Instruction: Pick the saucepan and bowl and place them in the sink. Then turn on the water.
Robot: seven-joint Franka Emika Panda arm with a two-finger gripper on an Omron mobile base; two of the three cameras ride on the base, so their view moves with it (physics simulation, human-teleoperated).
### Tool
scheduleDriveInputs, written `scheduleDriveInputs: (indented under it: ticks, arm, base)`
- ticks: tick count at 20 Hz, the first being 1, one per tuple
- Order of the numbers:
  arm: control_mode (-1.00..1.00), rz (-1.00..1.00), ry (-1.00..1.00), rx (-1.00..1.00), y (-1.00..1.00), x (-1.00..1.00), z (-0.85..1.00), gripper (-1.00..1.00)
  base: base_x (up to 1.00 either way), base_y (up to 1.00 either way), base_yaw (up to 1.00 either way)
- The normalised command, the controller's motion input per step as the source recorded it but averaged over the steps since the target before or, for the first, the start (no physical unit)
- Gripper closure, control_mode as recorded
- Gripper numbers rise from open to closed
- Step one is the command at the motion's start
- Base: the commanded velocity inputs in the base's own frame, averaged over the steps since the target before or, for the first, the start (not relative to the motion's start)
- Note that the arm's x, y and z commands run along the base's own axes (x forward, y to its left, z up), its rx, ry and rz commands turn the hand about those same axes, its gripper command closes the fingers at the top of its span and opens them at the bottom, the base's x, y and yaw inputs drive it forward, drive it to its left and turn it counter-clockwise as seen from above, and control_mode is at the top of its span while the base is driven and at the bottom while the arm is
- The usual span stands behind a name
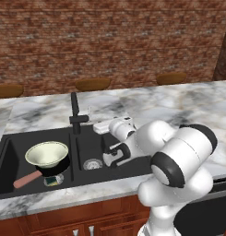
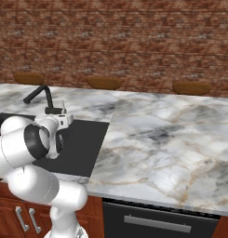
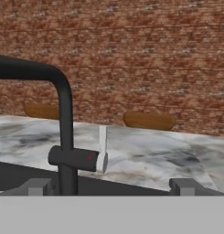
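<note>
The counter (image 1: 188,103), grey-veined marble, spreads well beyond the claw on every side, with a brick wall (image 1: 110,37) behind it. Set into it is the black sink (image 1: 8,152), and the claw (image 3: 111,186) hangs over its right basin, facing the tap (image 3: 65,132) just ahead. That pose suits the last step, I judge: the dishes are already in, so only the water is left.

Off to the claw's left, in the other basin, the black saucepan (image 1: 56,169) sits on the sink floor with its pink handle (image 1: 27,179) pointing toward the front left corner. The cream bowl (image 1: 47,154), greenish inside, rests stacked in the pan, probably simply dropped there.

The tap is a slim black arch with a stubby side lever (image 3: 77,158), capped pale at the end, close in front of the claw's tips. No blue stream runs from it.

The claw's jaws stand wide apart and hold nothing.
</note>
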Motion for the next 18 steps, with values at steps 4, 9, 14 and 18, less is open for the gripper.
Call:
scheduleDriveInputs:
  ticks: [4,9,14,18]
  arm:
    - [-1.0,0.0,-0.05,0.05,0.0,0.03,-0.12,-1.0]
    - [-1.0,0.0,-0.04,0.02,0.09,0.13,-0.12,-1.0]
    - [-1.0,0.0,-0.04,0.05,0.02,0.11,-0.11,-1.0]
    - [-1.0,0.01,-0.07,0.04,0.0,0.04,-0.18,-1.0]
  base:
    - [0.0,0.0,0.0]
    - [0.0,0.0,0.0]
    - [0.0,0.0,0.0]
    - [0.0,0.0,0.0]
